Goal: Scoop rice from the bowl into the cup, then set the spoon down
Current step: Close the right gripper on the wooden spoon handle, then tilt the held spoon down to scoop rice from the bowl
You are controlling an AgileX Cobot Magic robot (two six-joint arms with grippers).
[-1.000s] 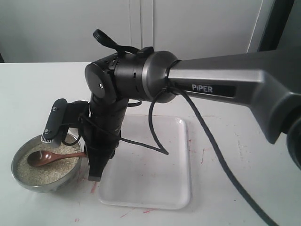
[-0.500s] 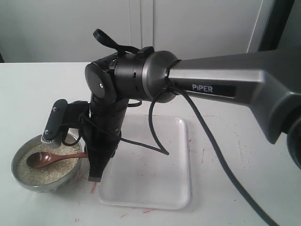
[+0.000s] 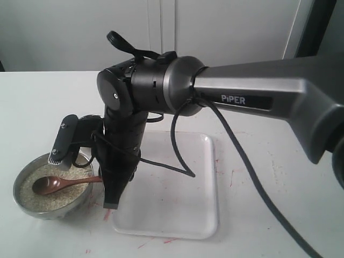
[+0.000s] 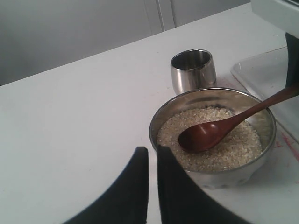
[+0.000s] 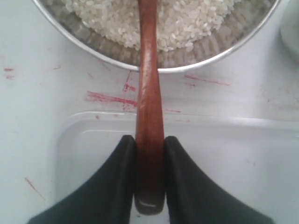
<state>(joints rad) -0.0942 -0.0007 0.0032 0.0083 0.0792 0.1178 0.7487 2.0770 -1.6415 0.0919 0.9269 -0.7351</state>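
One slim wooden spoon (image 4: 210, 134), grainy rice (image 4: 236, 148), round steel bowl (image 4: 233, 176)

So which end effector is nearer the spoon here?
Right. The right end effector is clamped on the handle end of the spoon; the left end effector sits outside the bowl, apart from it.

so the spoon (image 4: 203, 137) is a glossy dark reddish-brown, rice (image 4: 236, 147) off-white. bowl (image 4: 224, 176) and cup (image 4: 193, 70) are both shiny silver steel. white table (image 4: 70, 116) with red scribbly marks (image 5: 112, 98), translucent white tray (image 3: 177, 209). arm (image 3: 258, 91) is black and grey, white PiPER lettering.
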